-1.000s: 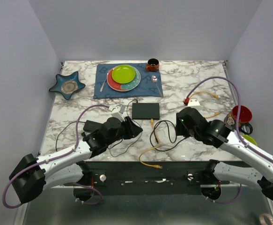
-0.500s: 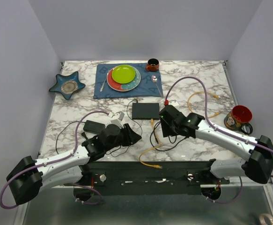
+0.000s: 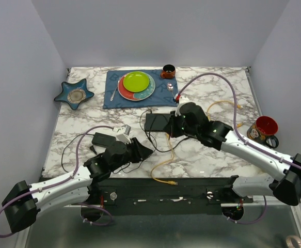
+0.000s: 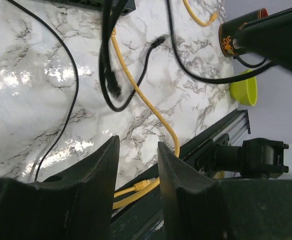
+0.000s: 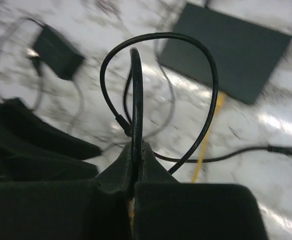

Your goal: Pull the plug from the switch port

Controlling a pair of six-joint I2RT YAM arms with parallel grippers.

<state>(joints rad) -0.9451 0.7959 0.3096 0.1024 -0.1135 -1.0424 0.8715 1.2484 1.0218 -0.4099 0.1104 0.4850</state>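
The switch (image 3: pixel 156 122) lies flat near the middle of the counter (image 3: pixel 212 85). The right claw (image 5: pixel 135 148) is pinched tight on a loop of black cable (image 5: pixel 212 85), not on the plug itself. I think the pull should go slowly and straight out from the port edge, or the box may slide. The right arm stretches far forward over the switch. The left claw (image 4: pixel 138 167), half open and empty, hovers low near the counter's near edge.
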